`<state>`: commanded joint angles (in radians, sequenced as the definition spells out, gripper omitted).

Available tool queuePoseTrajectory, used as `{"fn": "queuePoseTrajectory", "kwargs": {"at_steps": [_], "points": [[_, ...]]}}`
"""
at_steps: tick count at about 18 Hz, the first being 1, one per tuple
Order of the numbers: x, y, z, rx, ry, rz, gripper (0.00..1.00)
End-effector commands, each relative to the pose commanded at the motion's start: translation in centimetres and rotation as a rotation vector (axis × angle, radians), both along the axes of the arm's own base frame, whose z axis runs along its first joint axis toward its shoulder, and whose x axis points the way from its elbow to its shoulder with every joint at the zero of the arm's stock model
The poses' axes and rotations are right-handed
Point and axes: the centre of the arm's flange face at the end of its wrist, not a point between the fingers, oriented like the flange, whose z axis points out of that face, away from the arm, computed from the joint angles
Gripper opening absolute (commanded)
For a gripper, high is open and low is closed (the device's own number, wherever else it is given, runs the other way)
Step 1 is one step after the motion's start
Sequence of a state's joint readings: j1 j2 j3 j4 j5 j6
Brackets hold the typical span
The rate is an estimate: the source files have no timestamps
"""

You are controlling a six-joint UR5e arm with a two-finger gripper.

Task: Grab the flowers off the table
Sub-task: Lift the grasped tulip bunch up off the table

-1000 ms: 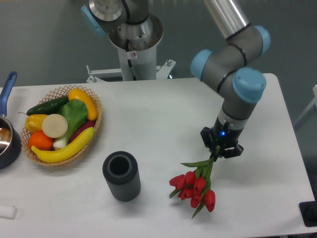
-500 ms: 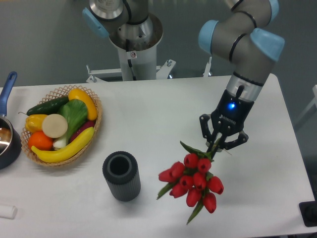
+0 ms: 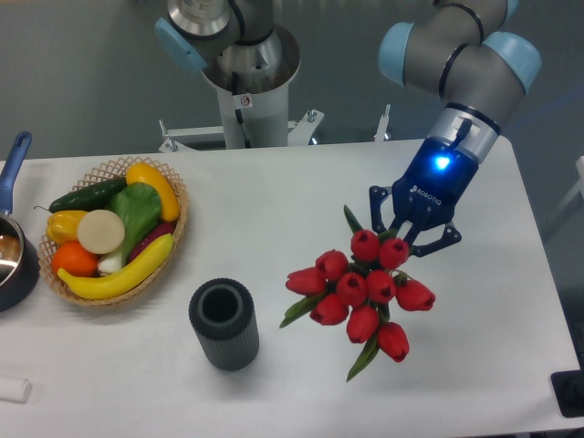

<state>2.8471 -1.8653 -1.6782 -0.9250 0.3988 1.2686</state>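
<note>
Since a moment ago the hand has risen, and the flowers look larger, blooms toward the camera. It stays clamped on their stems, holding the bunch above the white desk, right of the dark cylinder.

basket: wicker, far left of the fingers, holding banana, orange, cucumber, yellow peppers, greens | cylinder: dark, ribbed, upright, open top, left of and below the fingers | pan: blue handle, at left edge, beyond basket | white object: bottom-left corner, cut off by the edge
</note>
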Motion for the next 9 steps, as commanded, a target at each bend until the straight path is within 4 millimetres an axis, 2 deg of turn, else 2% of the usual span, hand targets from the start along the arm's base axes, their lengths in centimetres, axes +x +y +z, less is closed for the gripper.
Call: {"fn": "queuePoseTrajectory", "kwargs": {"at_steps": [9], "points": [[-0.12, -0.04, 0.27, 0.006, 0.005, 0.000, 0.14]]}}
